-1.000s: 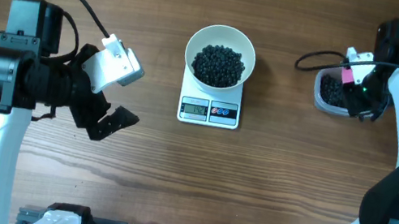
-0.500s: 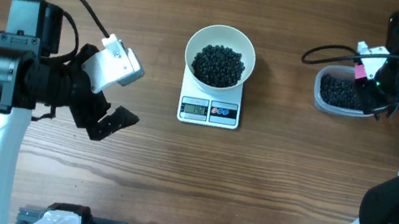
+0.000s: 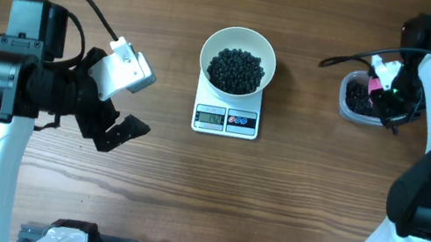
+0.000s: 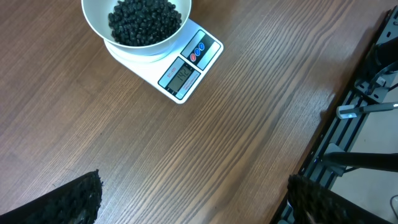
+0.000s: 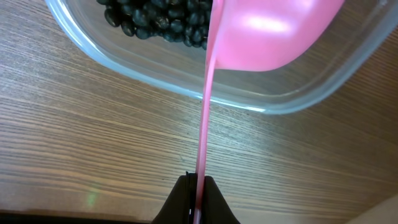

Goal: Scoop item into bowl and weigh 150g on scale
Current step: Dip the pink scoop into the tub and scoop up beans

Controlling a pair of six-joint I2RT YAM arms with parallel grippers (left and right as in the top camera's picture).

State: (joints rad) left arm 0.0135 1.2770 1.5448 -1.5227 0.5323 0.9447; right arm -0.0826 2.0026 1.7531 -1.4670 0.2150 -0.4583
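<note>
Wood table (image 3: 140, 197): bowl (image 3: 204, 55) of beans (image 3: 236, 69) sits on scale (image 3: 226, 120) so the load can be read, right claw (image 5: 198, 186) pinches scoop (image 5: 273, 31) by its thin handle, cup over tub (image 3: 345, 107), likely for a top-up dip; left claw (image 4: 193, 208) spread wide, idle.

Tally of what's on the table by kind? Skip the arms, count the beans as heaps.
white bowl: 1
scale: 1
clear tub: 1
pink scoop: 1
bean heaps: 2 (one in the bowl, one in the tub)
Total: 6
</note>
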